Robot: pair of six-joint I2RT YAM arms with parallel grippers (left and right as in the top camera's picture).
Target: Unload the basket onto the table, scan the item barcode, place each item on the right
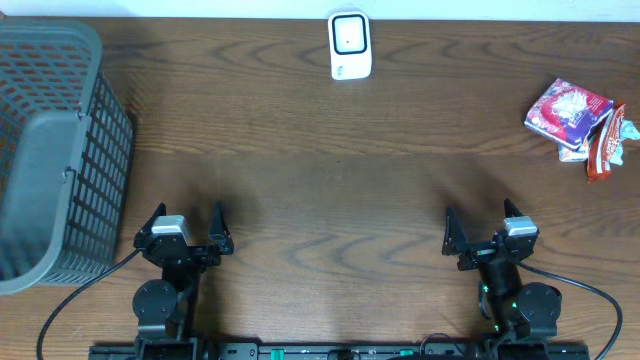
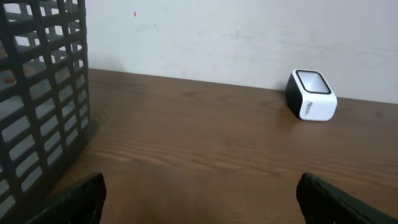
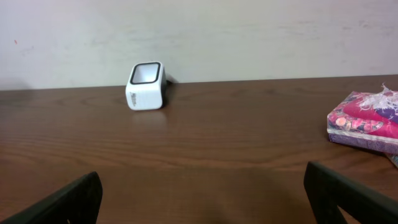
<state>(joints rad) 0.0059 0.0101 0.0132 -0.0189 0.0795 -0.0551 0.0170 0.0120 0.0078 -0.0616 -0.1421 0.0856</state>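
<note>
Lying at the far right edge of the surface (image 1: 330, 180) is a pink-and-purple packet (image 1: 567, 110), flat, with a red wrapper (image 1: 604, 140) touching its right side and partly tucked against it. From the right wrist view the packet (image 3: 367, 121) shows at the right margin, resting on the wood. Well apart from it, at the far middle edge near the pale wall (image 3: 199, 31), stands a white scanner (image 1: 349, 45) with a dark-framed window on top; both wrist cameras see it upright, (image 2: 311, 94) and (image 3: 147, 85). A grey mesh basket (image 1: 100, 170) sits at the far left edge of the surface, its wall filling the left side of the left wrist view (image 2: 43, 106). Near the front edge, the right end effector (image 1: 482, 228) has its jaws spread wide and grips nothing. The left end effector (image 1: 188, 222), just beside the basket, likewise stands wide apart and empty.
</note>
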